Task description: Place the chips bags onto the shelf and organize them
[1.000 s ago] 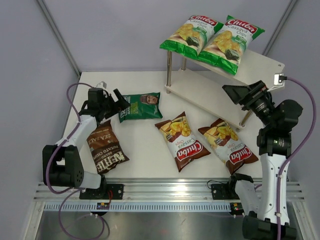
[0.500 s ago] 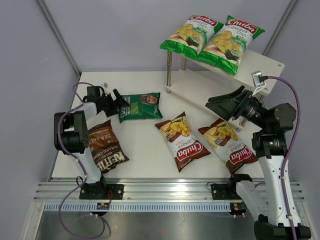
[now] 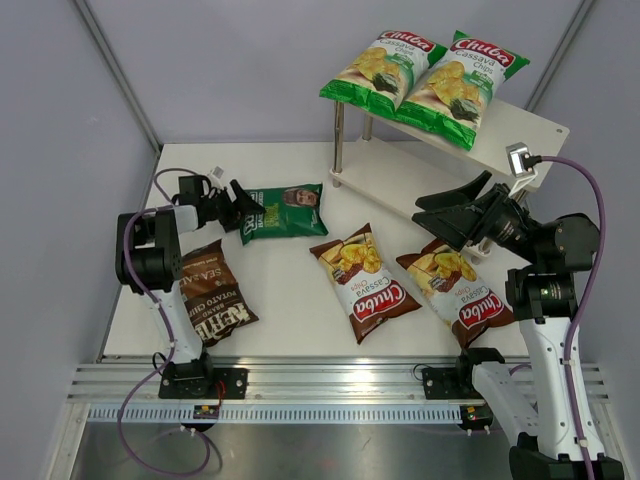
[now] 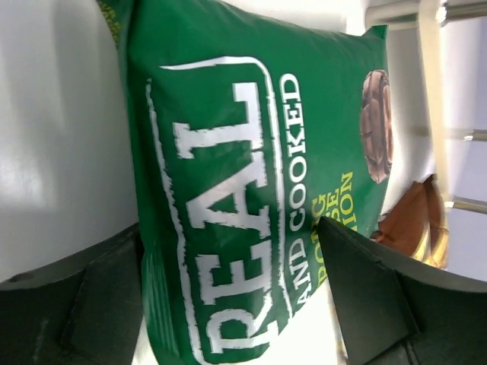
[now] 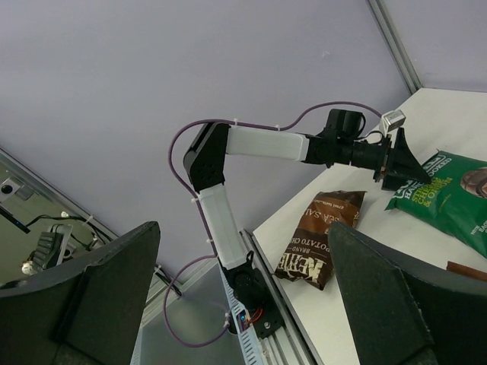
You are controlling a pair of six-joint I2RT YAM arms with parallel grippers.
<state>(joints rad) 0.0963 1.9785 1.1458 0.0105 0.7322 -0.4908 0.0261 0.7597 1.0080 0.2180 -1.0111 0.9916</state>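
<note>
One two-tier shelf (image 3: 520, 135) has two green bags (image 3: 385, 65) up top, and four more bags (image 3: 365, 285) lie on the table (image 3: 290, 300), so six total. The left claw (image 3: 245, 208) is spread around the dark green bag (image 3: 285, 210) at its end. The right claw (image 3: 430, 215) is spread wide and empty. It's slick foil and an edge-only grip, so I'd bet it slips mid-lift.

At the worktop's far right corner, a two-tier cream shelf (image 3: 520, 135) on metal posts. On its top board, side by side and touching, two green Chuba Cassava bags (image 3: 376, 68) (image 3: 464, 85). Flat on the worktop:
- a dark green portrait bag (image 3: 283, 211) toward the far left
- a brown Kettle bag (image 3: 213, 295) along the left edge
- two brown-red Chuba bags (image 3: 365, 281) (image 3: 457, 284) at centre and near right, apart
</note>
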